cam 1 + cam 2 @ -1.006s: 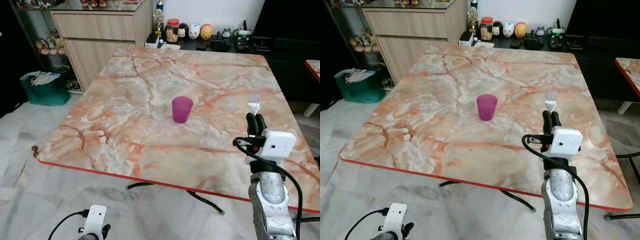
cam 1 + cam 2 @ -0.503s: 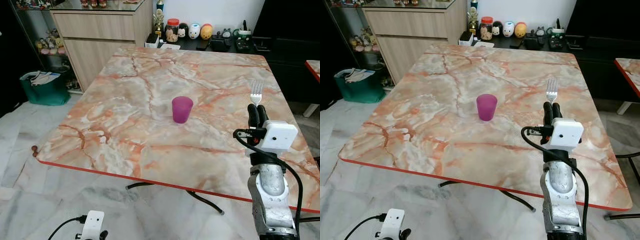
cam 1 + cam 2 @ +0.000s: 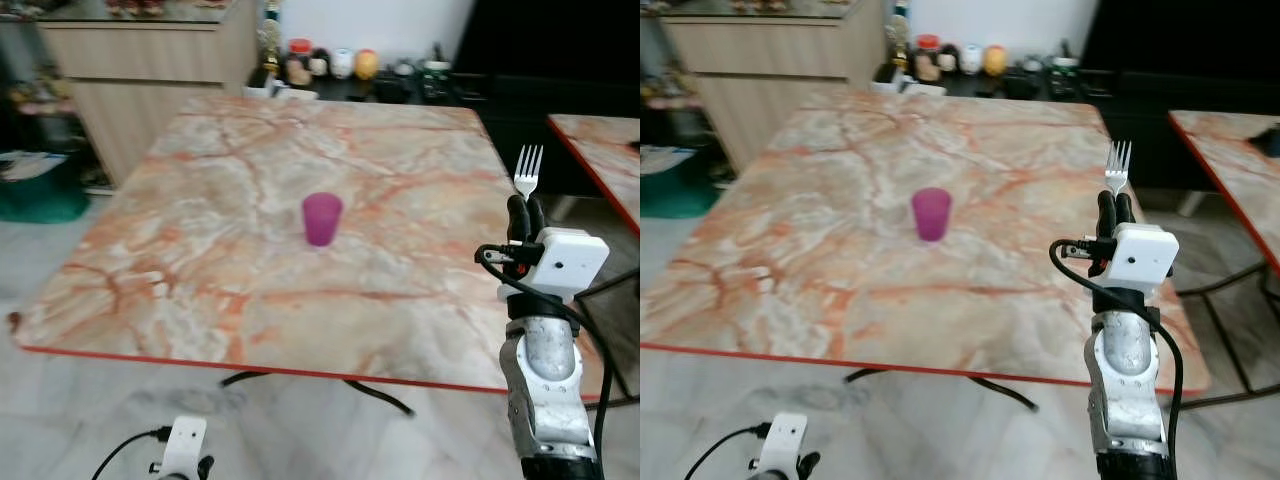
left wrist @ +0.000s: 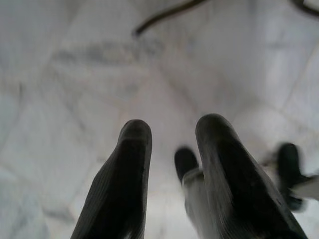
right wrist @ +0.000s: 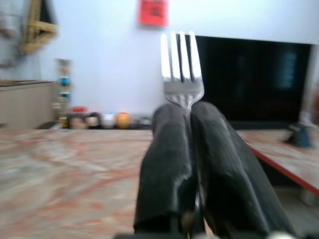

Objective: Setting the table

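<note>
We are holding a silver metal fork upright in our right tool, its two black fingers pinched tight on the handle, tines pointing up, near the counter's right edge. Our left tool is hanging idle above the pale floor, fingers parted and holding nothing. On the orange-veined marble counter, a purple plastic cup is standing near the middle. We judge we are carrying the fork in; next we need to carry it on to the other table at the right.
</note>
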Robot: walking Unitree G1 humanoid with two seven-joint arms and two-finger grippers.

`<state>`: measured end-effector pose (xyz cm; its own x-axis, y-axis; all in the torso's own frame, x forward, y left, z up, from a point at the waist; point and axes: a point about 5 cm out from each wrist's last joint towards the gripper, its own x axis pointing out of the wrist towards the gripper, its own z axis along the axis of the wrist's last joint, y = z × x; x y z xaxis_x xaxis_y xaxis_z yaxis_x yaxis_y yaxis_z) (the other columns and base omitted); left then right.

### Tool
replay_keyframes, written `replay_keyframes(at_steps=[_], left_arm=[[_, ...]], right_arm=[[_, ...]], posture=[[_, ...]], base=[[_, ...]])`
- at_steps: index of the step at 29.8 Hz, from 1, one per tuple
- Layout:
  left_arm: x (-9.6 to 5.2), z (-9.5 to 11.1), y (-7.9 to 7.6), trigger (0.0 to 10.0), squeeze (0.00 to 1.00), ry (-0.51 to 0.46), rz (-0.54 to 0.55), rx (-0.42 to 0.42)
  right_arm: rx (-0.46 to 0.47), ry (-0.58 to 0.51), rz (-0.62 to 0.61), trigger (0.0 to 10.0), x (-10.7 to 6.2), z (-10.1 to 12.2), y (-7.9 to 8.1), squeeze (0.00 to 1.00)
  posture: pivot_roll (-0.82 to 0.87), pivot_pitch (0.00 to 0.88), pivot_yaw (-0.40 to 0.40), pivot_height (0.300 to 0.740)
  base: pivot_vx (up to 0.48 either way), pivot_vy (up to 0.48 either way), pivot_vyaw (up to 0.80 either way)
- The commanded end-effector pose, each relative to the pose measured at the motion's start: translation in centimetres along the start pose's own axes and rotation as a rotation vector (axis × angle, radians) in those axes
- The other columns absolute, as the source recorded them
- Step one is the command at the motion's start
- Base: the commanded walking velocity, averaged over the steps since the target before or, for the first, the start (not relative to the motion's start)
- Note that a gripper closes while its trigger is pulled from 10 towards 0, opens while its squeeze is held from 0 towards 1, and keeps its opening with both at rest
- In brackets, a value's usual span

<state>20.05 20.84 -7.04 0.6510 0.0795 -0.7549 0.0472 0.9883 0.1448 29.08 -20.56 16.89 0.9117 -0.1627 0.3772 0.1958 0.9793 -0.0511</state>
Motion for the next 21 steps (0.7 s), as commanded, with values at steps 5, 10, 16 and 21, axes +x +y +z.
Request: replay_keyframes(at_steps=[5,10,16,21], left_arm=[[0.13,0.54,-0.72,10.0,0.00,-0.021,-0.009,-0.005],[0.16,0.68,-1.03,10.0,0.00,-0.027,-0.013,-0.008],[0.15,0.65,-1.19,10.0,0.00,-0.028,-0.013,-0.009],[0.15,0.57,-1.31,10.0,0.00,-0.021,-0.020,-0.003]], right_arm=[[-0.015,-0.012,-0.002,10.0,0.16,0.39,-0.20,0.00],[-0.027,-0.003,-0.003,10.0,0.34,0.35,-0.20,0.00],[-0.028,-0.007,0.006,10.0,0.51,0.49,0.01,0.00],[-0.026,0.002,0.017,10.0,0.24,0.36,0.39,0.00]], posture=[[0.00,0.000,-0.016,0.731],[0.00,0.000,-0.019,0.731],[-0.01,0.000,-0.015,0.731],[-0.01,0.000,-0.011,0.731]], base=[[0.000,-0.244,0.00],[0.000,-0.244,0.00],[0.000,-0.162,0.00],[0.000,-0.061,0.00]])
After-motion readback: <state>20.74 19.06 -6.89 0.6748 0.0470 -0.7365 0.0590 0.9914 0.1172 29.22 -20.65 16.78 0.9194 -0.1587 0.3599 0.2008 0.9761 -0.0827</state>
